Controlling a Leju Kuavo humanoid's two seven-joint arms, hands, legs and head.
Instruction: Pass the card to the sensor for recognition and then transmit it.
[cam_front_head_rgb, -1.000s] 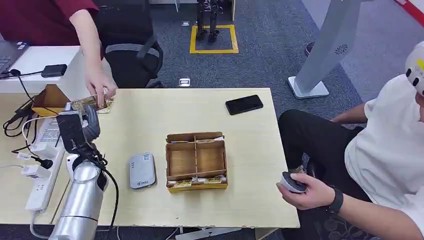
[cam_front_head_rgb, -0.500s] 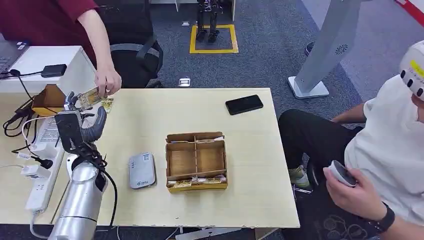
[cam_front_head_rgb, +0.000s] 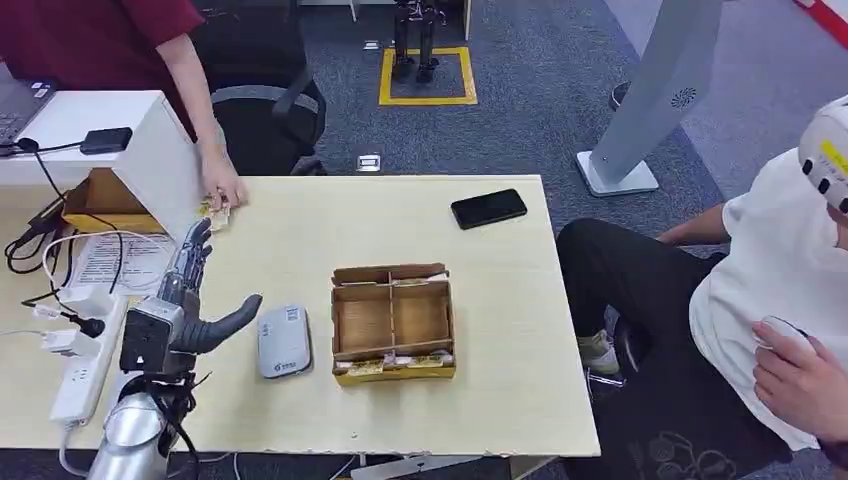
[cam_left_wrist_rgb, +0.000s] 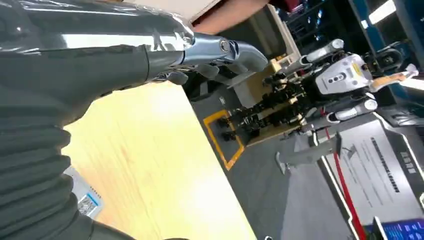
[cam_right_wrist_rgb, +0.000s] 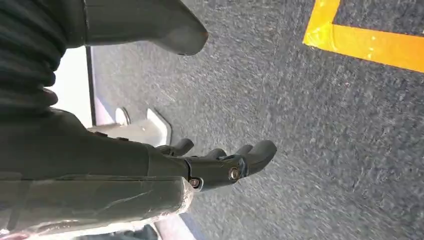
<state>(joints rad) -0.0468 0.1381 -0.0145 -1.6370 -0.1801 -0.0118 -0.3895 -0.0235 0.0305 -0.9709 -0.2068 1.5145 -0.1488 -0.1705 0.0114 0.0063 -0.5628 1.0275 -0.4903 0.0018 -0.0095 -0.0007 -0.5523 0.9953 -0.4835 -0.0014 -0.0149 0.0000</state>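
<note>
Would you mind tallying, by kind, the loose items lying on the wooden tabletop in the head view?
Black phone: 1
Cardboard divider box: 1
Grey card sensor: 1
Card under a person's hand: 1
Total: 4
The left hand holds none of them.

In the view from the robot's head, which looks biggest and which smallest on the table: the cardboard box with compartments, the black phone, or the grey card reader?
Largest to smallest, as they look in the head view:
1. cardboard box, clearly the biggest.
2. grey card reader.
3. black phone.
The reader and phone look close in size, and the phone lies farther from the camera, so their order is unsure.
</note>
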